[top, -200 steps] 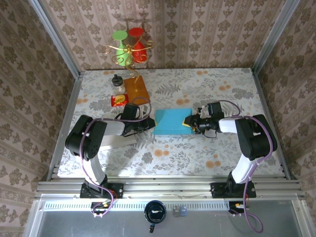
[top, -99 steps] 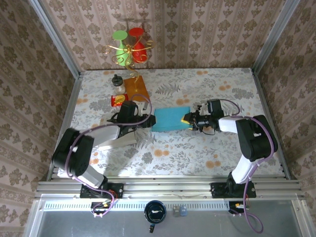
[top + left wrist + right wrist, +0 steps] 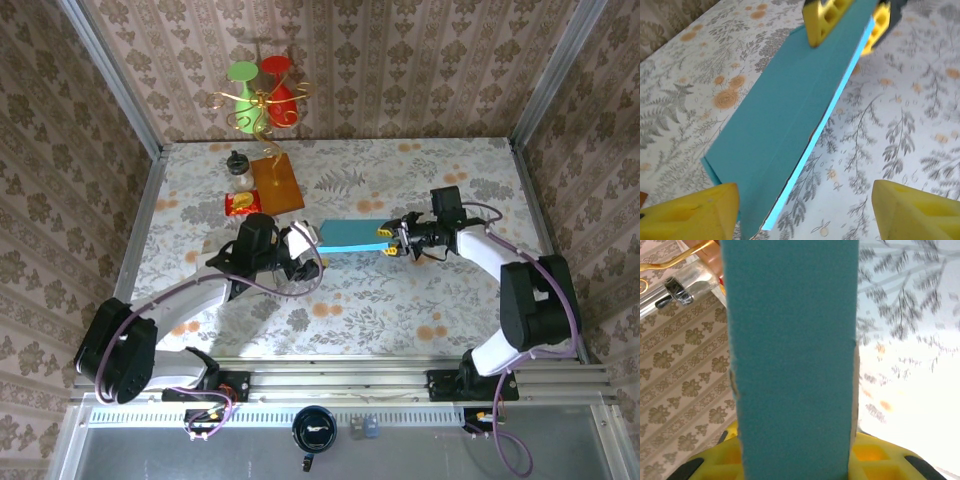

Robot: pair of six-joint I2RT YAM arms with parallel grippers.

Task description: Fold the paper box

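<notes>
Overhead, we see our right gripper (image 3: 390, 240) pinching one end of the teal paper box (image 3: 350, 235) — left gripper (image 3: 805, 212) gaping, holding nothing.

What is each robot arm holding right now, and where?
The right gripper clamps the blue paper box by its right end; the left gripper is open, holding nothing.
</notes>
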